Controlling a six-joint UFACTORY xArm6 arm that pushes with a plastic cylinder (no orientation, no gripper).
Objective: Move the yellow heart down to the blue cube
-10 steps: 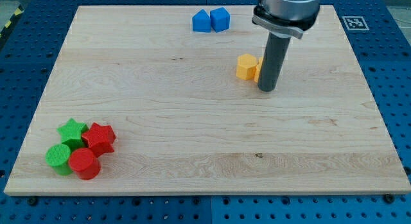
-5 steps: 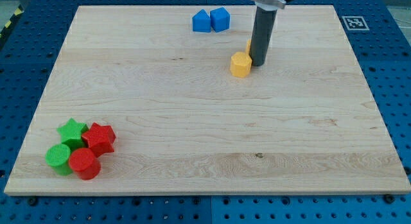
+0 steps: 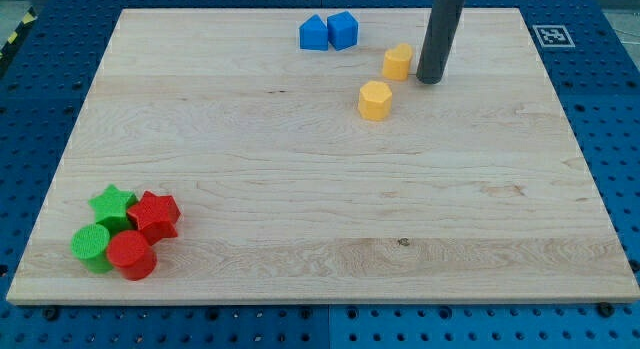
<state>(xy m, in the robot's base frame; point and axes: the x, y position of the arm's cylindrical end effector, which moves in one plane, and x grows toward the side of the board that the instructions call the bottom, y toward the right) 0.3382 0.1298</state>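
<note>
Two yellow blocks lie in the upper middle of the board. The upper one (image 3: 398, 61) looks like the yellow heart; the lower one (image 3: 375, 100) looks hexagonal. Two blue blocks touch each other at the view's top: the blue cube (image 3: 342, 30) and, to its left, a blue block (image 3: 313, 33) with a pointed top. My tip (image 3: 430, 80) rests on the board just right of the upper yellow block, with a narrow gap between them. The upper yellow block is right of and below the blue cube.
A cluster sits at the view's bottom left: a green star (image 3: 112, 203), a red block (image 3: 155, 214), a green cylinder (image 3: 92, 244) and a red cylinder (image 3: 131, 255). The wooden board (image 3: 300, 189) lies on a blue perforated table. A marker tag (image 3: 552, 34) is at the top right.
My tip moved up and to the right, from in front of the upper yellow block to the right of it. The upper yellow block shifted upward; the lower one went slightly left early on.
</note>
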